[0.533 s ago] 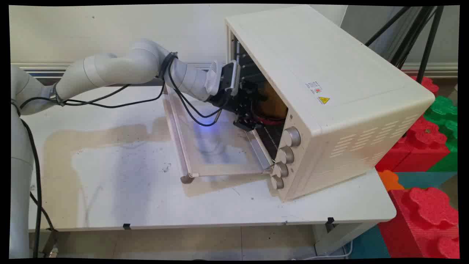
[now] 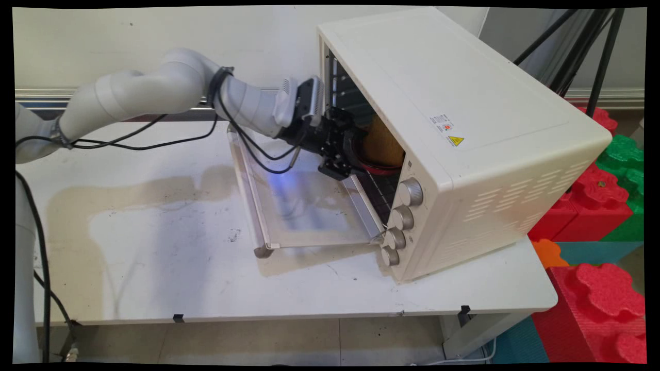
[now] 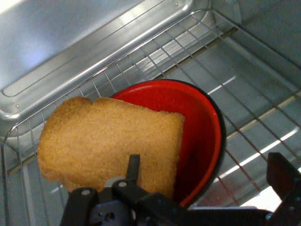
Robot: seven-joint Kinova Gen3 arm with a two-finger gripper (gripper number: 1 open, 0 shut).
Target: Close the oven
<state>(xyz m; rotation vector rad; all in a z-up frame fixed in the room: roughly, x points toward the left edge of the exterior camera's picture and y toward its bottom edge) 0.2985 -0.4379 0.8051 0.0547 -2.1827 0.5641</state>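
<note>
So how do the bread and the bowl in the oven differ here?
The bread is tan, rough and blocky; the bowl is red, glossy and round with a dark rim. The bread leans inside the bowl and sticks out past its rim, while the bowl rests on the wire rack. Both sit inside the open oven.

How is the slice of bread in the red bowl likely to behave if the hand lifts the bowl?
The bread leans over the red bowl rim, so it could tip out. Its porous look suggests it is light and crushable. The bowl looks rigid, and may slide on the wire rack.
</note>
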